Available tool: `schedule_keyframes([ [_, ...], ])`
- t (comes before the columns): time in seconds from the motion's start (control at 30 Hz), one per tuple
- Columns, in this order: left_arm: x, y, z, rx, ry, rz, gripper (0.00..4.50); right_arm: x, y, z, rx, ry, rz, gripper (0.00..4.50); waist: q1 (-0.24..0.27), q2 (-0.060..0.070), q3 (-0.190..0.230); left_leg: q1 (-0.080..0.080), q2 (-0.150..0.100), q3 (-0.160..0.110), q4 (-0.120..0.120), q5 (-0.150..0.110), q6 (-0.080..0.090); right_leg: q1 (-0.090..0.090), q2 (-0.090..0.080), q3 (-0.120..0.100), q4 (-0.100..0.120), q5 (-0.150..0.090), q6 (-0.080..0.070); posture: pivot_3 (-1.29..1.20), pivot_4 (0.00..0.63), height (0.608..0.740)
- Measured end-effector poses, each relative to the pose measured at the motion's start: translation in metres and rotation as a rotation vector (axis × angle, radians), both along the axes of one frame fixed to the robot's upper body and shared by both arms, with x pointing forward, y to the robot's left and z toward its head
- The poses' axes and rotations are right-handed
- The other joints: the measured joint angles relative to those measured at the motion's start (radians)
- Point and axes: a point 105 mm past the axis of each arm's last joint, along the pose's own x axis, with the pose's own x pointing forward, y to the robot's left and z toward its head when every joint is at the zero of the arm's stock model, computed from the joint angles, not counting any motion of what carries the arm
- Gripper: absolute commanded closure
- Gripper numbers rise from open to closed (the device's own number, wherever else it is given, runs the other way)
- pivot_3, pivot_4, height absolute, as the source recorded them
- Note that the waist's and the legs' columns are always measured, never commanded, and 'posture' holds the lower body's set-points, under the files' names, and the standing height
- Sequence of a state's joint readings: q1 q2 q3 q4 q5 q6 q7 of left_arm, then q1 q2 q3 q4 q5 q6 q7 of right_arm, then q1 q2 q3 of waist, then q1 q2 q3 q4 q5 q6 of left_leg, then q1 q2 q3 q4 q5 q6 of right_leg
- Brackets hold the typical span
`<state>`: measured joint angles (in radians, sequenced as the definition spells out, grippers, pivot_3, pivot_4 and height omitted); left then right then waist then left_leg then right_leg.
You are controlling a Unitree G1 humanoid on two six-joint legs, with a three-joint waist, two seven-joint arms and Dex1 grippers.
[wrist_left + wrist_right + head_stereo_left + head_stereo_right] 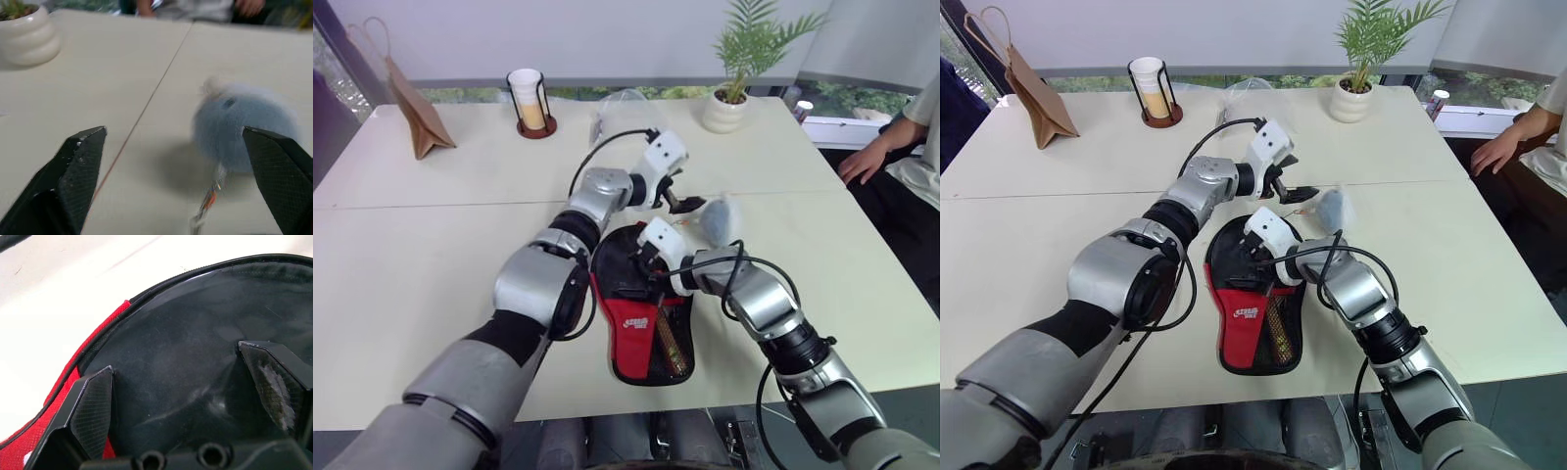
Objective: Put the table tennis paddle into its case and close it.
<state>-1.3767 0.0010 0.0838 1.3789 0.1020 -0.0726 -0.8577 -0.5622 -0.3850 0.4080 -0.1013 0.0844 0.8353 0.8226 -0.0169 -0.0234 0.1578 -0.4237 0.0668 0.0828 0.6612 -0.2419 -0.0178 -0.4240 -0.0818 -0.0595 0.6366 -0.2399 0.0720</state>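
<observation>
Left eye view showed one paddle-shaped black fabric case with a red panel [641, 328] on the white desk [431, 255]; the paddle inside could not be made out. The right pincer [190, 396] stood wide over the case's black top. The left pincer [181, 171] gaped, empty, beyond the case, beside one blurred grey fluffy ball [242, 125].

- Paper bag [416, 113], brown, standing at the bench's [431, 255] far left.
- Cup [527, 93] in a black wire holder.
- Potted plant [734, 83], white pot.
- Grey-blue fluffy ball [720, 220].
- Person's hand [862, 162] resting at the far right edge.
</observation>
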Motion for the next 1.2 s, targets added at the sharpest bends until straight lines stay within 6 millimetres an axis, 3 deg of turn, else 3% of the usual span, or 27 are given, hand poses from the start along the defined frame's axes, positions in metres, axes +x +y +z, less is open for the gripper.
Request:
schedule_keyframes([
  [0.13, 0.011, 0.022, 0.008, -0.014, -0.015, 0.07, 0.14, 0.002, 0.0, 0.0, 0.0, 0.005, 0.023, 0.0, -0.003, 0.002, -0.001, 0.0, 0.0, 0.0, 0.0, 0.0, 0.0, 0.0, 0.0, 0.0, 0.0, 0.0, 0.0, 0.0, 0.15, 0.74],
  [0.33, 0.024, 0.08, 0.016, 0.067, -0.089, 0.142, 0.14, 0.004, -0.005, 0.002, -0.008, 0.016, 0.044, 0.0, 0.0, 0.002, -0.001, 0.0, 0.0, 0.0, 0.0, 0.0, 0.0, 0.0, 0.0, 0.0, 0.0, 0.0, 0.0, 0.0, 0.15, 0.74],
  [0.4, 0.023, 0.099, 0.006, 0.121, -0.093, 0.134, 0.14, 0.005, -0.009, 0.004, -0.004, 0.02, 0.043, 0.0, 0.004, 0.003, -0.001, -0.001, 0.0, 0.0, 0.0, 0.0, 0.0, -0.001, 0.0, 0.0, 0.0, 0.0, 0.0, 0.0, 0.15, 0.74],
  [0.57, 0.003, 0.125, -0.024, 0.171, -0.021, 0.002, 0.14, 0.008, -0.024, 0.015, 0.013, 0.035, 0.012, 0.0, 0.013, 0.003, -0.001, -0.006, -0.001, 0.001, 0.0, 0.0, 0.0, -0.003, -0.003, -0.001, -0.003, 0.0, -0.001, 0.0, 0.15, 0.74],
  [0.67, -0.008, 0.125, -0.026, 0.151, -0.019, -0.088, 0.14, 0.015, -0.047, 0.023, 0.011, 0.052, -0.072, 0.0, 0.022, 0.003, 0.0, -0.012, -0.002, 0.001, 0.002, 0.0, 0.0, -0.007, -0.004, -0.001, -0.003, 0.0, 0.0, 0.0, 0.15, 0.74],
  [0.8, -0.02, 0.119, -0.021, 0.107, -0.044, -0.183, 0.14, 0.02, -0.061, 0.039, 0.028, 0.058, -0.138, 0.0, 0.024, 0.004, 0.0, -0.019, -0.003, 0.001, 0.002, 0.0, 0.0, -0.014, -0.003, -0.001, -0.002, 0.002, 0.003, 0.0, 0.15, 0.74],
  [1.0, -0.064, 0.093, -0.052, 0.113, -0.02, -0.362, 0.14, 0.041, -0.086, 0.113, 0.029, -0.113, -0.2, 0.0, 0.023, 0.01, 0.004, -0.02, -0.001, 0.001, 0.002, 0.0, 0.001, -0.016, 0.0, -0.001, -0.002, 0.003, 0.004, 0.0, 0.15, 0.74],
  [1.07, -0.073, 0.088, -0.057, 0.132, -0.014, -0.39, 0.14, 0.05, -0.094, 0.127, 0.032, -0.152, -0.221, 0.0, 0.023, 0.01, 0.004, -0.019, 0.0, 0.0, 0.002, 0.0, 0.001, -0.016, 0.001, -0.001, -0.001, 0.003, 0.004, 0.0, 0.15, 0.74],
  [1.2, -0.083, 0.075, -0.062, 0.144, -0.046, -0.413, 0.14, 0.073, -0.111, 0.127, 0.017, -0.164, -0.262, 0.0, 0.021, 0.01, 0.004, -0.019, -0.001, 0.001, 0.003, 0.0, 0.001, -0.015, 0.001, 0.0, -0.001, 0.003, 0.003, 0.0, 0.15, 0.74],
])
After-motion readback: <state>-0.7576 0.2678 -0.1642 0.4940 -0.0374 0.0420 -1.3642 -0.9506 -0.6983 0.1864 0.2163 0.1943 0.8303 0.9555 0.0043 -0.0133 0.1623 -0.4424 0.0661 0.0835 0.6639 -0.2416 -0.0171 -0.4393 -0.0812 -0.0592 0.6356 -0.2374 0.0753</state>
